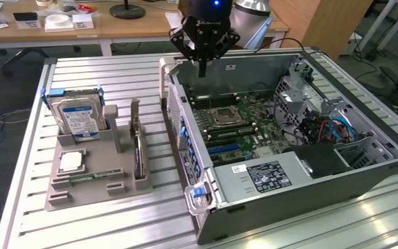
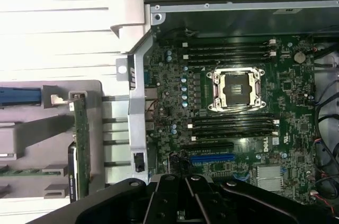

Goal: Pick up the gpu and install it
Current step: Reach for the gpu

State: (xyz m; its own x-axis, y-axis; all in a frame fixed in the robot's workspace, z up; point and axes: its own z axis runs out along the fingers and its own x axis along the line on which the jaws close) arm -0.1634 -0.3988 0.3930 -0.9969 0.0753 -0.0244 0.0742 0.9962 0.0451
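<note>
The gpu (image 1: 138, 150) stands on edge in a slot of the grey holder (image 1: 91, 194) on the exterior view's left, its silver bracket uppermost. The wrist view shows its green board edge and black cooler (image 2: 79, 144). My gripper (image 1: 201, 71) hangs high over the far edge of the open computer case (image 1: 254, 207), well away from the gpu. Its fingers (image 2: 175, 200) are together and hold nothing. Below it lies the motherboard (image 2: 175, 102), with an empty processor socket (image 2: 235, 89) and a blue card slot (image 2: 212, 157).
In the holder also stand a hard drive (image 1: 80, 116) with a blue-white label, a processor chip (image 1: 71, 162) and a thin memory stick (image 1: 88, 177). The case's drive cage and cables (image 1: 323, 127) fill its right side. A wooden desk (image 1: 116, 28) stands behind.
</note>
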